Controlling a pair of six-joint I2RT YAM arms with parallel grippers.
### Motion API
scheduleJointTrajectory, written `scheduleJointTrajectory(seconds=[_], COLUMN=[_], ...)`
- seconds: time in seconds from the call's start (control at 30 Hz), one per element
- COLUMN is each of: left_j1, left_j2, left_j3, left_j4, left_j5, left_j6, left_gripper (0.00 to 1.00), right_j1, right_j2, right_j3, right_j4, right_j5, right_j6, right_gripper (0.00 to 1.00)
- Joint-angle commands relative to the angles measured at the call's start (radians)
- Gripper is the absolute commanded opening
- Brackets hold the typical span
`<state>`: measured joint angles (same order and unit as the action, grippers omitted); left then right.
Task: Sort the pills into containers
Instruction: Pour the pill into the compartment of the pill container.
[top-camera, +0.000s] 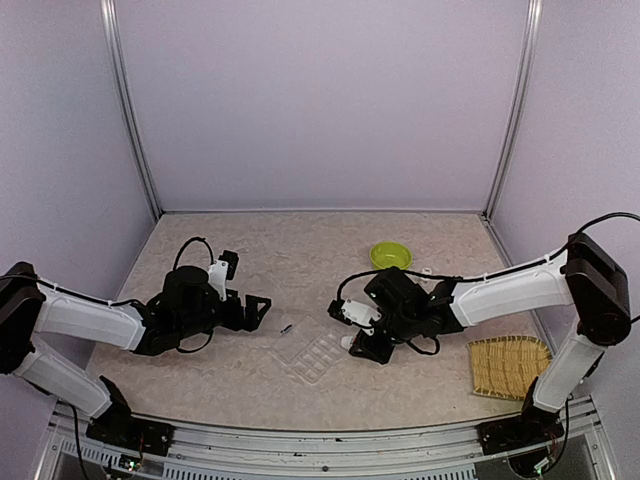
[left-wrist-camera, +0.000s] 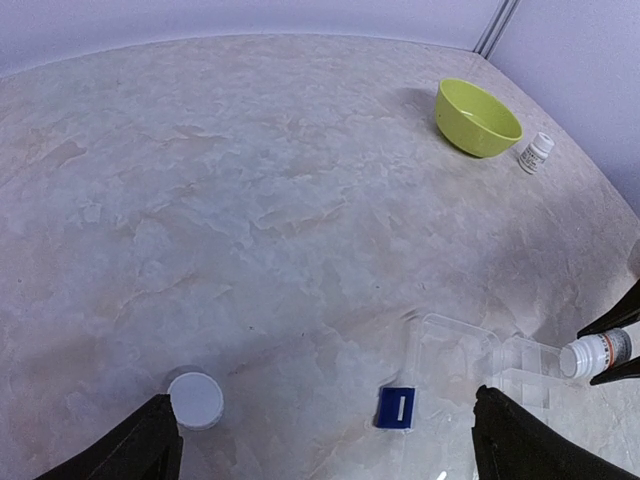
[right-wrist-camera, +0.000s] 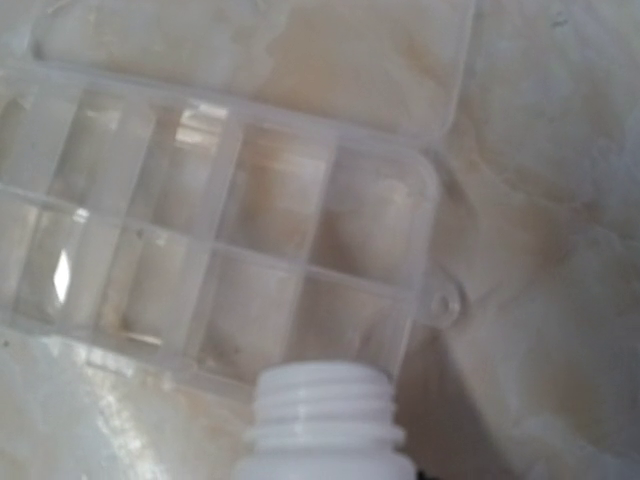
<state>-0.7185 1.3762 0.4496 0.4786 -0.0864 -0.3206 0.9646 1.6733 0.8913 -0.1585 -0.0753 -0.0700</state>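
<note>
one open bottle (right-wrist-camera: 325, 420) pinched in my right claw (left-wrist-camera: 612, 346), mouth at pill box (right-wrist-camera: 425, 200) corner cell; box stretches off to my left.

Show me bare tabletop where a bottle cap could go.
Free: the back stretch left of the lime-green plastic bowl, and the front strip between the clear plastic pill box and woven tan tray. Crowded around the box.

A white bottle (right-wrist-camera: 322, 410) — cap off, threaded neck showing — overlaps the lower edge of the clear pill box (right-wrist-camera: 230, 250).
</note>
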Motion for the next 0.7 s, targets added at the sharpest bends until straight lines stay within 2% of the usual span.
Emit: scheduleJointTrajectory(seconds=[0.0,0.67], left_j1=[0.005,0.005], left_j2=[0.003,0.0], left_j3=[0.026,0.029], left_j4=[-0.015,-0.018], left_j5=[0.004,0.003], left_j6=[0.002,0.003], left_gripper=[0.99,0.99], right_j1=[0.016,0.027], right_j2=[0.02,0.046], right_j3=[0.043,0.118], right_j4=[-0.073,-0.19], right_j5=[0.022,0.043], right_j6=[-0.014,-0.024], right_gripper=[0.0,0.0])
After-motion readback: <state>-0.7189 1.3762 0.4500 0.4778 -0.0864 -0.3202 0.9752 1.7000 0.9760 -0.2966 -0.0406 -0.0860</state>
